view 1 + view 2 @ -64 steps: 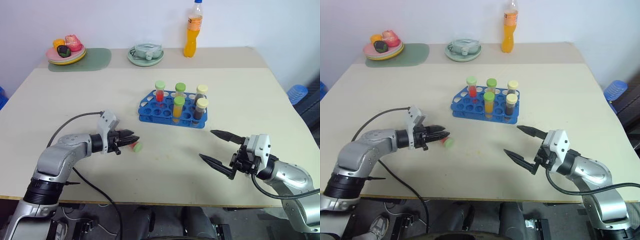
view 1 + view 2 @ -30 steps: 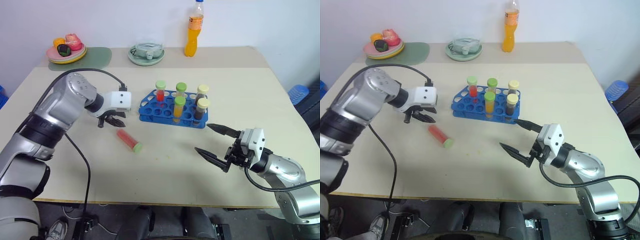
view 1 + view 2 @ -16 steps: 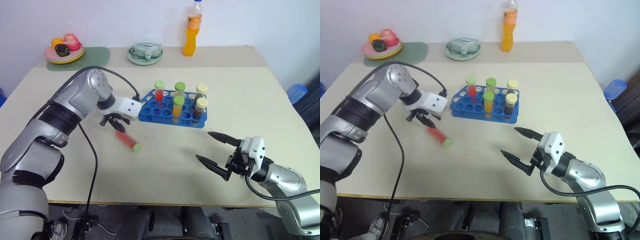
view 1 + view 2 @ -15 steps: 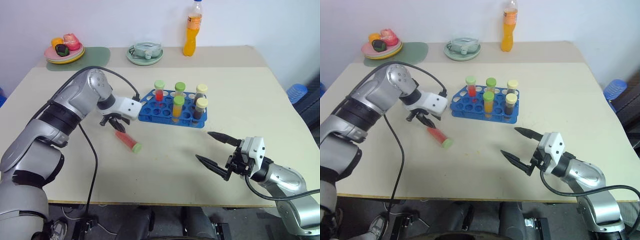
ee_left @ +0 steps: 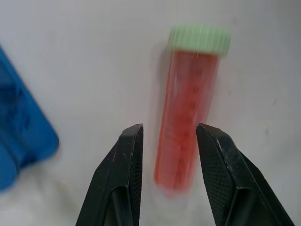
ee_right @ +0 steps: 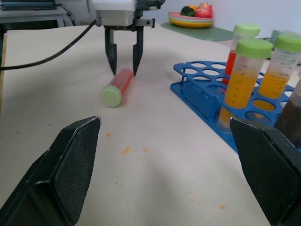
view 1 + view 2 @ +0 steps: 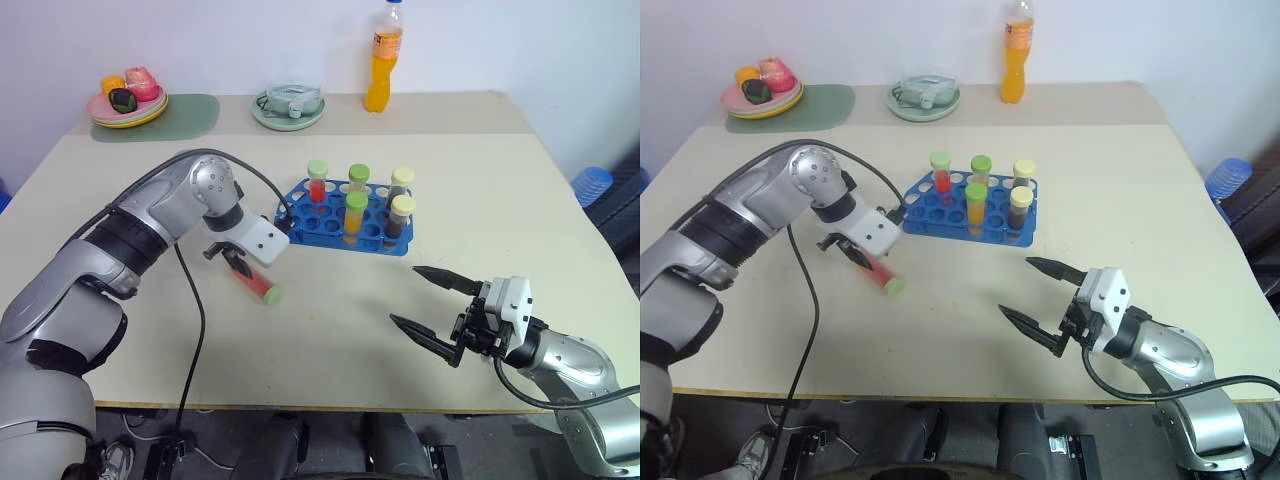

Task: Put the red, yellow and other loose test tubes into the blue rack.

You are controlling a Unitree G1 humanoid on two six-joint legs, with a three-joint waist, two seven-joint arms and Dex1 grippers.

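One red tube (image 7: 256, 281) lying flat, green cap toward table's near edge; left gripper (image 5: 165, 136) straddling it, slightly spread.

**Soft, even room light, blur only up close**

The room is bright and evenly lit from above; shadows on the pale worktop (image 7: 480, 190) are faint and soft-edged. No harsh glare anywhere. Close to the left pincer (image 5: 169, 136), the red tube (image 5: 186, 127) looks smeared and soft. The right pincer's fingers (image 6: 70, 165) loom large and fairly sharp.
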